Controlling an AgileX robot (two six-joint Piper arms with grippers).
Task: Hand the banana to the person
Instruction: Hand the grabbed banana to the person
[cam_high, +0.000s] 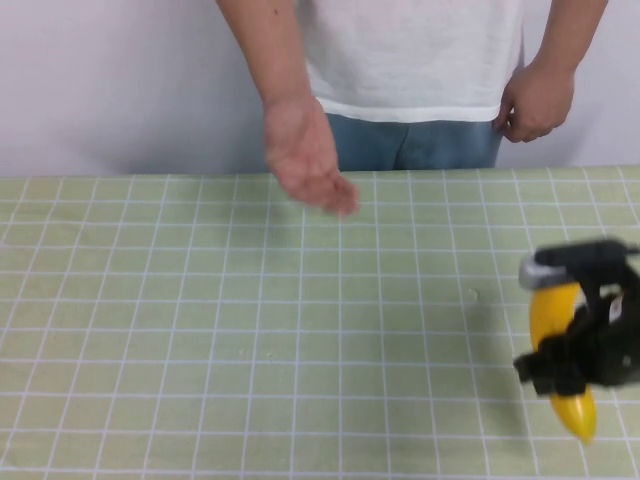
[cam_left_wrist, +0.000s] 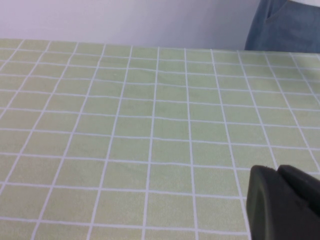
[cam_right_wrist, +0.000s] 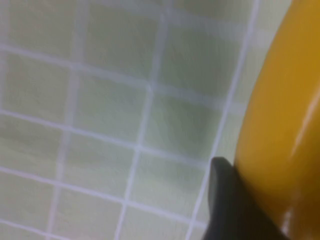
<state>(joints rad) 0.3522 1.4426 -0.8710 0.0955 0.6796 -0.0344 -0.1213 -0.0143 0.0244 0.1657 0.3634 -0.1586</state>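
Observation:
The yellow banana (cam_high: 560, 345) hangs in my right gripper (cam_high: 570, 350) at the table's right edge, lifted above the green checked cloth, one tip pointing down toward me. The right gripper is shut on the banana; in the right wrist view a black finger (cam_right_wrist: 235, 205) presses against the banana's yellow side (cam_right_wrist: 280, 125). The person (cam_high: 410, 60) stands behind the far edge in a white T-shirt and blue jeans, holding an open hand (cam_high: 305, 155) palm up over the far middle of the table. My left gripper (cam_left_wrist: 282, 202) shows only as a black finger in the left wrist view, over bare cloth.
The green checked tablecloth (cam_high: 250, 300) covers the whole table. The person's other hand (cam_high: 535, 100) rests at the hip, far right. A white wall stands behind.

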